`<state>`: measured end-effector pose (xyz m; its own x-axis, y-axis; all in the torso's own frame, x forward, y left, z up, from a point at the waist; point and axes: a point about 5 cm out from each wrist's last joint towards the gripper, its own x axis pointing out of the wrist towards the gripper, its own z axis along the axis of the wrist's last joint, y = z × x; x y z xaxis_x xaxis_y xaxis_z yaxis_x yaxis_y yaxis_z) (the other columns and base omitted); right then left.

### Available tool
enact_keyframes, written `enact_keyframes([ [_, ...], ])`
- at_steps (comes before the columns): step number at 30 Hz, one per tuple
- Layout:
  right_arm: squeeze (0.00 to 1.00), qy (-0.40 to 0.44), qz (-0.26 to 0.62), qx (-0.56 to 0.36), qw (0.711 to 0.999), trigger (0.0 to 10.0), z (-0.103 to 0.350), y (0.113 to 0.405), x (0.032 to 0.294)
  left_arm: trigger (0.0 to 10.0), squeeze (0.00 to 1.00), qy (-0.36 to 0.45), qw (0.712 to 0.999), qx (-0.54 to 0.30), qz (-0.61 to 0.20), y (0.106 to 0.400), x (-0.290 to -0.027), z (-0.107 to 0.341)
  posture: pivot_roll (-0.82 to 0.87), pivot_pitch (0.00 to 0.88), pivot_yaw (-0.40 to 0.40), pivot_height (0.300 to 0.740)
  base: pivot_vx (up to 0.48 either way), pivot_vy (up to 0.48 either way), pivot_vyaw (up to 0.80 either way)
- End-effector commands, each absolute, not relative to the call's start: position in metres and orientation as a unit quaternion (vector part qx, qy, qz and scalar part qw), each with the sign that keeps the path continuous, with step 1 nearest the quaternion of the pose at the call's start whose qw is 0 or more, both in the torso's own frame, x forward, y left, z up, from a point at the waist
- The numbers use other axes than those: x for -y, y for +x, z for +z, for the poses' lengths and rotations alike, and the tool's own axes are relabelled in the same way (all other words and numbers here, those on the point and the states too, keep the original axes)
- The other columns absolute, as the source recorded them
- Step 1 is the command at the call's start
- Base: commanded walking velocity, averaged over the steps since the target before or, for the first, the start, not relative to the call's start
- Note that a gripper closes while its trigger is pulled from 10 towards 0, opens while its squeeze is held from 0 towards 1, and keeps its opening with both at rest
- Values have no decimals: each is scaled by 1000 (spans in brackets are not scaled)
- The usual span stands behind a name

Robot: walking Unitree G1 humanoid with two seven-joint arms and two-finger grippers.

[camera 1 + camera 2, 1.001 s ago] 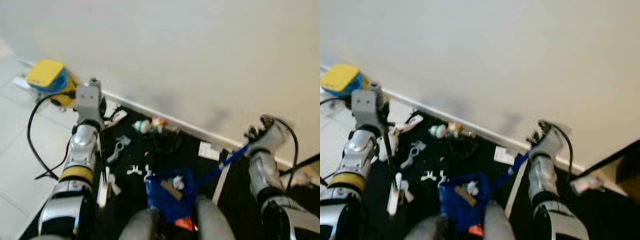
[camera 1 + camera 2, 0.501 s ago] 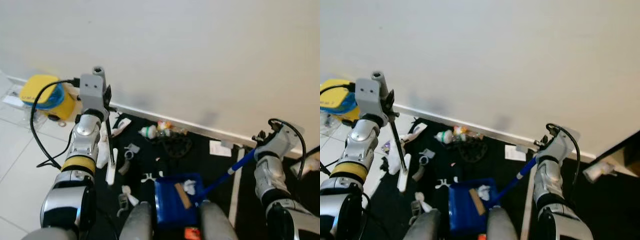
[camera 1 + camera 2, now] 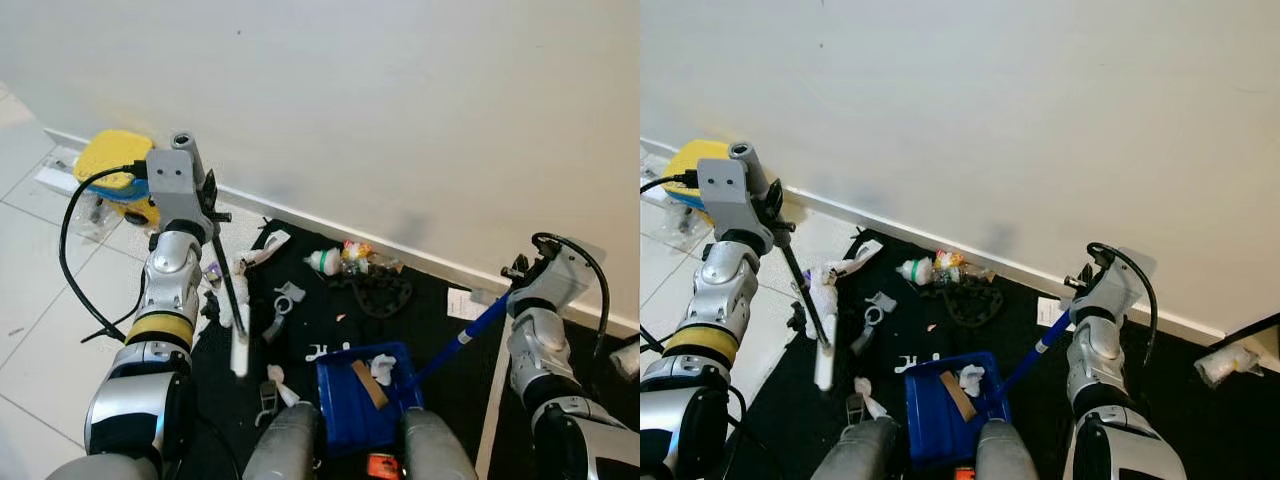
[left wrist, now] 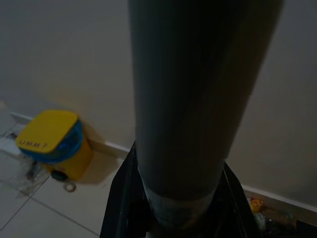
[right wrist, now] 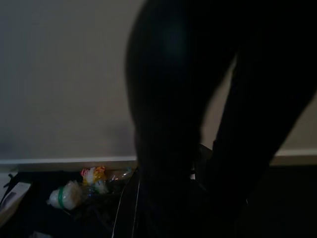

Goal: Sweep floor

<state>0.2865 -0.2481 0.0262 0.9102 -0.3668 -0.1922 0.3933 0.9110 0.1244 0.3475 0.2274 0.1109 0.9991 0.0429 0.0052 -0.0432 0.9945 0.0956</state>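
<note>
My left gripper (image 3: 210, 205) is shut on the thin black handle of a broom (image 3: 228, 285). Its white head (image 3: 240, 350) rests at the left edge of a black mat (image 3: 440, 330). The handle fills the left wrist view as a grey tube (image 4: 183, 124). My right gripper (image 3: 518, 282) is shut on the blue handle (image 3: 470, 330) of a blue dustpan (image 3: 340, 410), which lies on the mat in front of me with white and brown scraps in it. Litter lies on the mat: a white bottle (image 3: 322, 262), coloured wrappers (image 3: 356, 250), grey pieces (image 3: 282, 300), white bits (image 3: 320, 352) and a tissue (image 3: 276, 378).
A yellow and blue container (image 3: 115, 165) stands by the wall's skirting at the left, on white tiles (image 3: 50, 330). A black cable (image 3: 80, 270) loops off my left arm. A paper slip (image 3: 462, 302) and a white strip (image 3: 495, 390) lie on the mat at the right.
The camera has moved, so the whole scene has shifted. My left arm has lifted and the broom now slants more, its head still by the mat's left edge. Both grips are unchanged.
</note>
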Motion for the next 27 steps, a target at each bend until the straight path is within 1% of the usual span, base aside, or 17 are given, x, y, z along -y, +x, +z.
enact_keyframes([
  [1, 0, 70, -206, -71, 974, 10000, 35, 289, 262, 10000, 0, 35, 999, 7, 38, 346, -231, 111, 35, 68, 16, 740, 0, 0, 0],
  [5, 0, 70, -204, -59, 975, 10000, 41, 293, 266, 10000, 0, 40, 998, 9, 48, 347, -234, 112, 34, 70, 14, 740, 0, 0, 0],
  [9, 0, 82, -199, -28, 976, 10000, 56, 302, 271, 10000, 0, 41, 997, 8, 70, 348, -240, 114, 29, 75, 9, 740, 0, 0, 0],
  [16, 0, 80, -177, -12, 981, 10000, 69, 315, 266, 10000, 0, 48, 995, 11, 86, 350, -250, 121, 23, 70, -5, 740, 0, 0, 0],
  [21, 0, 79, -165, -9, 983, 10000, 74, 320, 262, 10000, 0, 58, 995, 5, 82, 352, -253, 123, 24, 70, -13, 740, 0, 0, 0],
  [27, 0, 79, -152, -12, 985, 10000, 74, 323, 257, 10000, 0, 38, 993, -14, 112, 348, -257, 114, 20, 82, -28, 740, 0, -466, 0],
])
